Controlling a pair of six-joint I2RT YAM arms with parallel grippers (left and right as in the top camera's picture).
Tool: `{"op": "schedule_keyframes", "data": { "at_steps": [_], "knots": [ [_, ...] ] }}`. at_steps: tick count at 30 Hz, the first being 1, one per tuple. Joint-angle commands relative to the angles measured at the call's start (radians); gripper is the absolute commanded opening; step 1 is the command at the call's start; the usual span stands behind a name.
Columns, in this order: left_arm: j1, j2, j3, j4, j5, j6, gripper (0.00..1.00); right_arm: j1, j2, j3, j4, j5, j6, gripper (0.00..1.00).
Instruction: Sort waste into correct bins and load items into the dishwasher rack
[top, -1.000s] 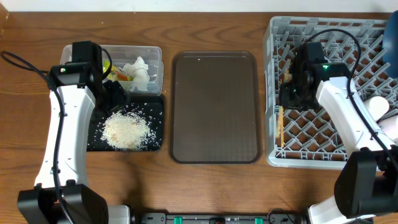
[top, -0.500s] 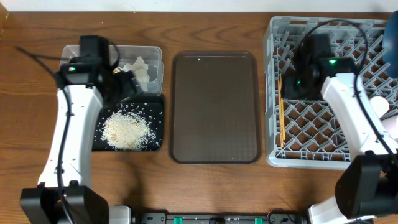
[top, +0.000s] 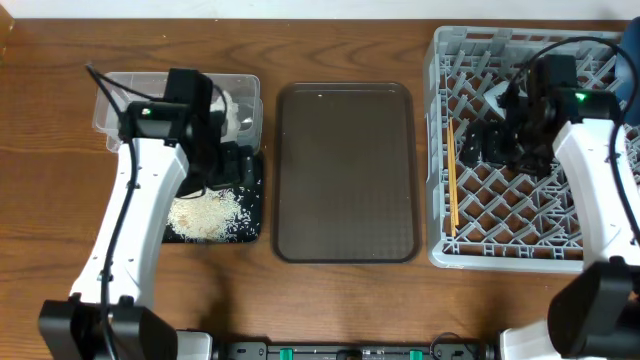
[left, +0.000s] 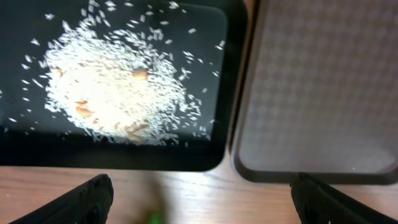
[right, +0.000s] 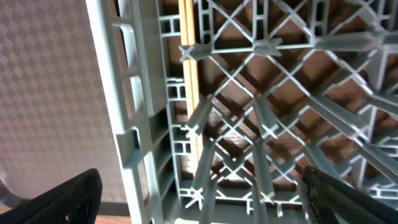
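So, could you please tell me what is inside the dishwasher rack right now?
Wooden chopsticks lie along the left wall of the dishwasher rack, on its lattice. The right arm covers much of the rack's right side, so anything there cannot be seen.

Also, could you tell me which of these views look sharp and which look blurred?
Overhead: evenly lit and sharp, no strong glare on the brown tray. Left wrist: the rice looks soft, slightly smeared. Right wrist: the rack lattice is fairly crisp.
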Motion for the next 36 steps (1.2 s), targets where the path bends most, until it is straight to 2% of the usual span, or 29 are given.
{"op": "schedule_keyframes", "data": {
  "at_steps": [1, 4, 11, 18, 23, 33, 36],
  "knots": [
    [0.019, -0.121, -0.068, 0.026, 0.006, 0.028, 0.94, -0.002, -0.103, -0.044, 0.020, -0.013, -0.030, 0.99],
    [0.018, -0.282, -0.173, 0.111, 0.006, 0.051, 0.94, 0.002, -0.229, -0.150, 0.112, -0.008, -0.046, 0.99],
    [0.019, -0.784, -0.431, 0.312, 0.005, 0.070, 0.95, 0.013, -0.663, -0.462, 0.388, 0.011, -0.107, 0.99],
    [0.018, -1.059, -0.453, 0.325, -0.002, 0.072, 0.96, 0.013, -0.919, -0.547, 0.360, 0.011, -0.107, 0.99],
    [0.018, -1.142, -0.453, 0.321, -0.002, 0.072, 0.96, 0.013, -0.996, -0.547, 0.264, 0.011, -0.107, 0.99],
    [0.018, -1.147, -0.453, 0.314, -0.002, 0.072, 0.96, 0.013, -1.001, -0.548, 0.127, 0.011, -0.107, 0.99],
    [0.018, -1.147, -0.453, 0.314, -0.001, 0.072, 0.96, 0.013, -1.001, -0.548, 0.103, 0.103, -0.175, 0.99]
  ]
}}
